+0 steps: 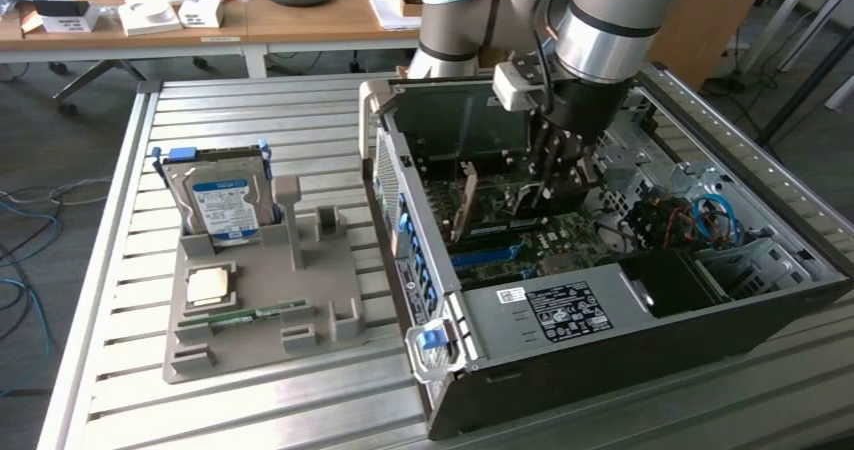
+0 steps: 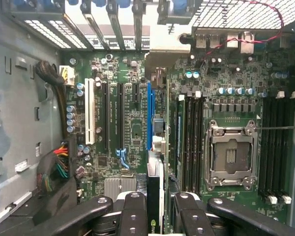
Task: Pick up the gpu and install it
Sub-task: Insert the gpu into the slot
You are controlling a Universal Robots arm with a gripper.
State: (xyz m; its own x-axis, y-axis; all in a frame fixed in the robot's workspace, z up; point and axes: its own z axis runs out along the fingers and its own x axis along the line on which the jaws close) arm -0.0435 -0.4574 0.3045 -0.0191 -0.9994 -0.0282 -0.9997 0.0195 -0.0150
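My gripper [image 1: 551, 192] is down inside the open computer case [image 1: 747, 300], over the motherboard [image 1: 534, 235]. It is shut on the gpu [image 2: 155, 189], a thin black card seen edge-on between the two black fingers [image 2: 135, 211]. The card stands upright and runs along the blue expansion slot [image 2: 149, 115], its bracket end toward the case's rear slot openings [image 2: 113, 24]. In the exterior view the gpu [image 1: 470, 202] shows as a narrow tan-edged card on the exterior view's left of the gripper. Whether its edge touches the slot is hidden.
A grey parts holder [image 1: 334, 320] lies on the slatted table at the exterior view's left, with a silver hard drive [image 1: 224, 205], a green memory stick [image 1: 240, 317] and a small square chip [image 1: 207, 287]. The power supply [image 1: 561, 310] and cable bundles [image 1: 681, 220] crowd the case.
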